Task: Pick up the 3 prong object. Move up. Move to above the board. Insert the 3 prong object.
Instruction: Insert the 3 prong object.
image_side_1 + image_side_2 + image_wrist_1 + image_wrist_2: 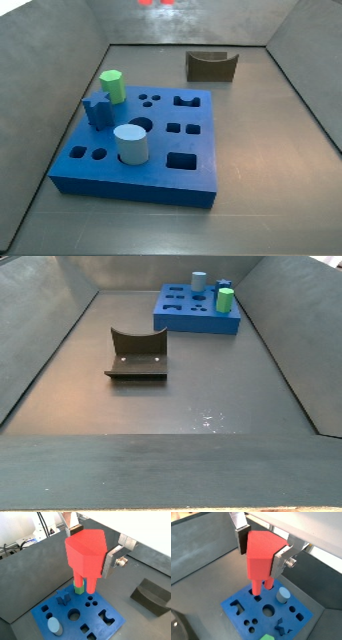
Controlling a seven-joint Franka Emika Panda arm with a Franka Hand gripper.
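Observation:
My gripper (90, 544) is shut on the blocky head of the red 3 prong object (85, 554), with its thin legs pointing down. It hangs in the air above the blue board (41, 612). Both wrist views show the grip, with the gripper (261, 549) clamping the peg (261, 557) over the board (251, 612). In a side view the board (140, 175) lies in the middle of the floor, and only a bit of red (156, 2) shows at the upper edge. The gripper is out of frame in both side views. The board (198, 324) sits at the far end in a side view.
A green hexagonal peg (112, 85), a light blue cylinder (131, 143) and a blue block (96, 110) stand in the board. A dark olive U-shaped block (210, 66) lies on the floor apart from the board. Grey walls surround the floor.

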